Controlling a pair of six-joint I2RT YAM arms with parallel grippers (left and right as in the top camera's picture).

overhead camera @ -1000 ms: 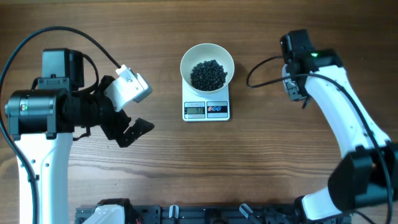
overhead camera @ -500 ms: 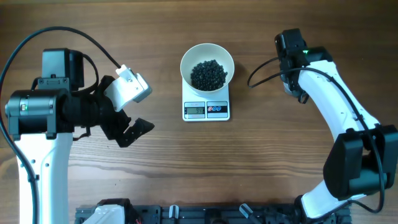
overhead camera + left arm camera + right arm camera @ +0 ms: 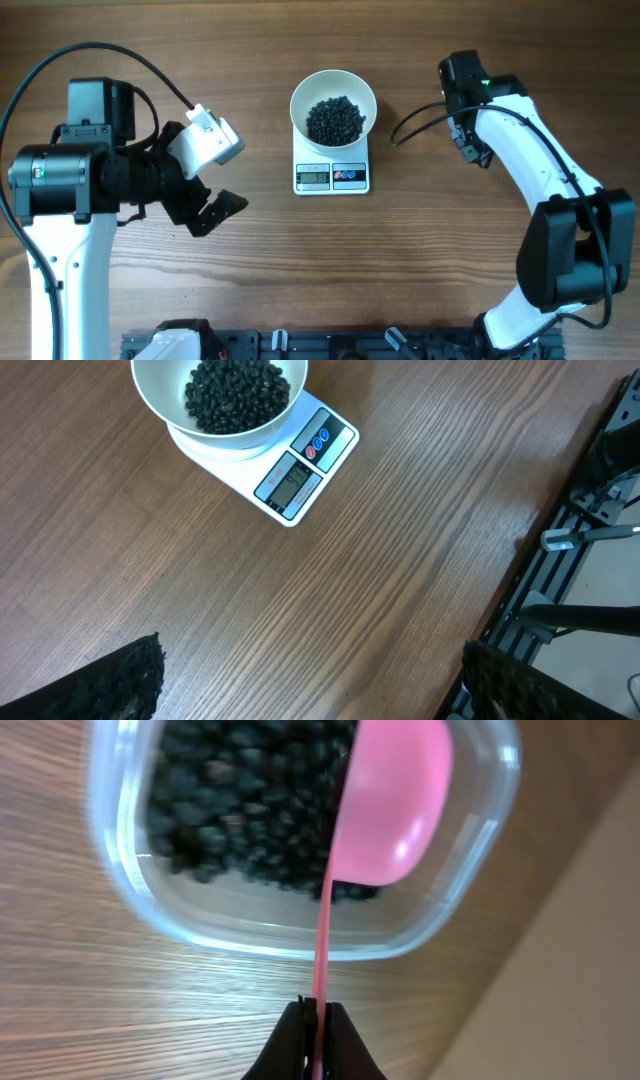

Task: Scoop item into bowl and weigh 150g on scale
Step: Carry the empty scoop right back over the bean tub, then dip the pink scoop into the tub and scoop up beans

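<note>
While the wooden table [image 3: 300, 260] carries little else, we judge the job well under way but not confirmed as finished. The left gripper [image 3: 225, 172] hangs well apart from the scale, its jaws spread wide and holding nothing. The right gripper [image 3: 316, 1028] is clamped tight on the thin handle of the pink scoop [image 3: 385, 805], whose cup lies over the clear tub [image 3: 125, 900] and looks empty to us. The scale [image 3: 332, 177] sits mid-table, and the bowl [image 3: 299, 105] stands on its platform rather than on the wood. A heap of the item [image 3: 335, 120] already covers the bowl's bottom, and more beans [image 3: 240, 810] lie in the tub. The display [image 3: 313, 178] shows a reading but not the weight wanted, so we cannot tell whether the target weight is met. We reckon further scoops, or a final trim, may be left.
</note>
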